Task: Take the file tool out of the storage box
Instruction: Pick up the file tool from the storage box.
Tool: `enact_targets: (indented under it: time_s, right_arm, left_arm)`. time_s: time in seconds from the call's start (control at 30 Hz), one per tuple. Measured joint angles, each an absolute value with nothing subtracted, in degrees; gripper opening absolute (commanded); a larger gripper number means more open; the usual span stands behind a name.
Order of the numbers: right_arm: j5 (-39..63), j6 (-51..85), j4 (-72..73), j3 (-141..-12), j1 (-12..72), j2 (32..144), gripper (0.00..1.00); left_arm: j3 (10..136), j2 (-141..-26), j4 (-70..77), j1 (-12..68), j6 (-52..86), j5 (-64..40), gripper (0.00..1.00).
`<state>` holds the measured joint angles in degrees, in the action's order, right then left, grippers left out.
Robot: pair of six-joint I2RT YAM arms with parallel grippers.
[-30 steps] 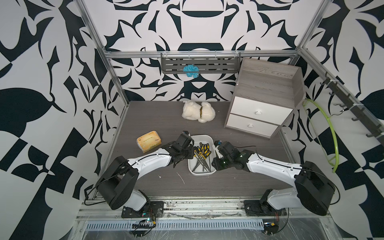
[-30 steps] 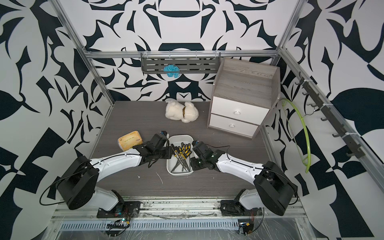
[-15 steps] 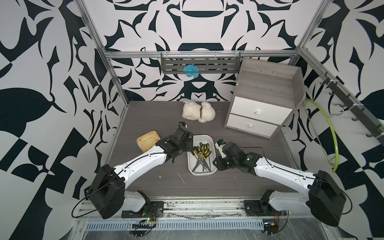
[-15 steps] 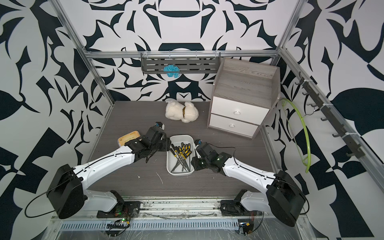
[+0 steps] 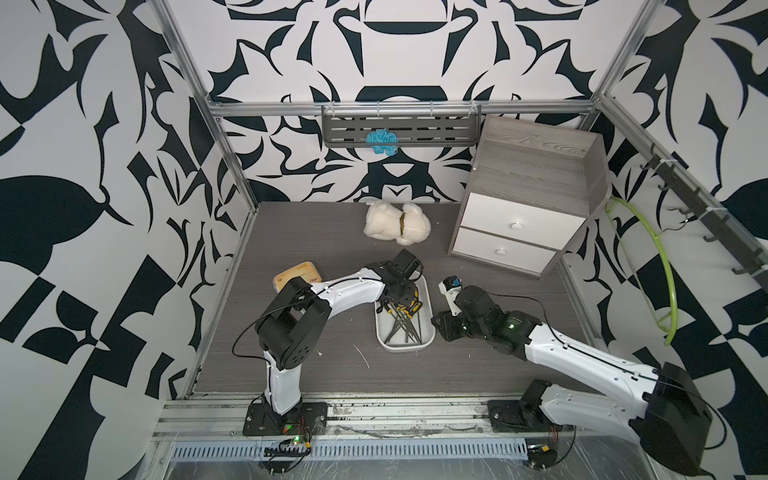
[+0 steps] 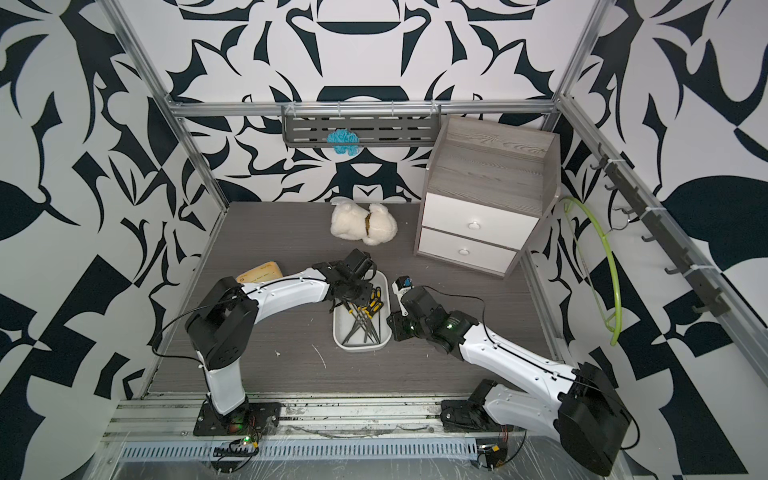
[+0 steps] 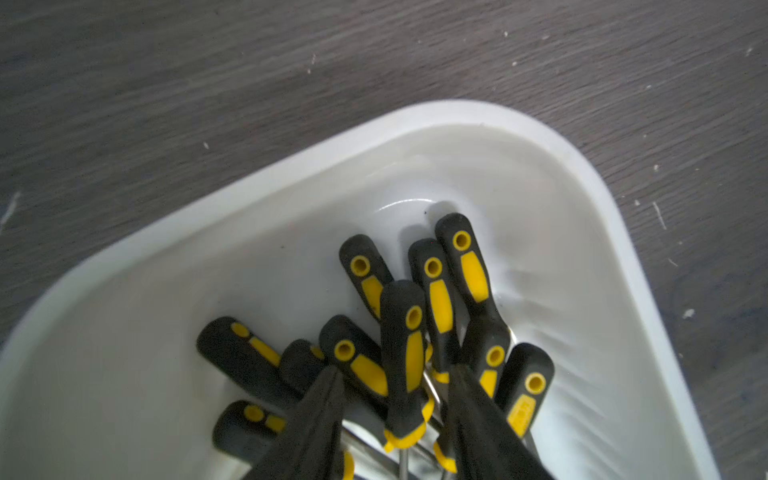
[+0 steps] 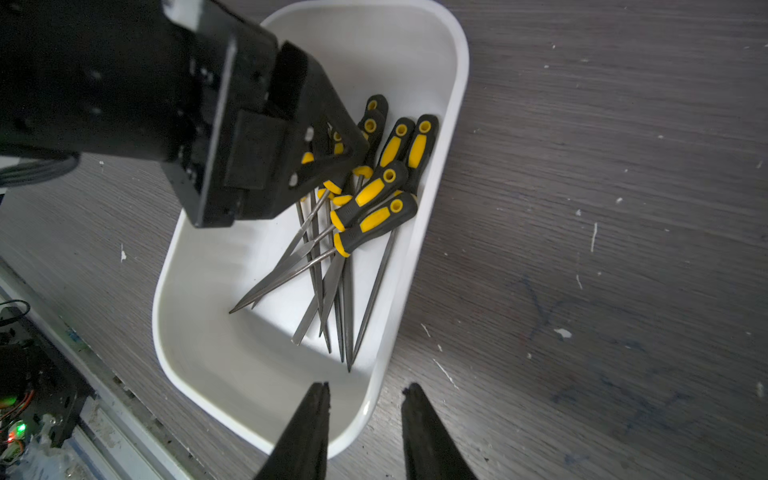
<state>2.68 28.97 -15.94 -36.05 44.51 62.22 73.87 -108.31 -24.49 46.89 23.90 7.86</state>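
Left pincer (image 7: 394, 370) dipped into storage box (image 8: 462, 62), apart; right pincer (image 8: 365, 388) apart at rim.

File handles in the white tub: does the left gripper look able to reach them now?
Probably yes. The left gripper hangs open over the storage box, fingers either side of a black-and-yellow file handle; nothing covers it. The right gripper is at the box's other end.

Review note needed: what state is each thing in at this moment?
Box: upright on the table.
Files: piled in the box.
Left tool: open, astride one file.
Right tool: open, astride the box's rim.
Cabinet drawers: both shut.
Plush toy: lying on the table.
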Motion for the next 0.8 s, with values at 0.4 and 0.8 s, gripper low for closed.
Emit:
enact_targets:
  time_s: [0.4,0.8]
  right_arm:
    - [2.7,29.0,-15.8,-35.9,44.5,61.9,0.35]
    - [2.7,29.0,-15.6,-35.7,44.5,61.4,0.35]
  left_arm:
    - [78.1,-112.6,-26.1,47.0,23.4,9.2,0.35]
    - [81.3,-115.4,-28.8,47.9,23.0,11.4,0.1]
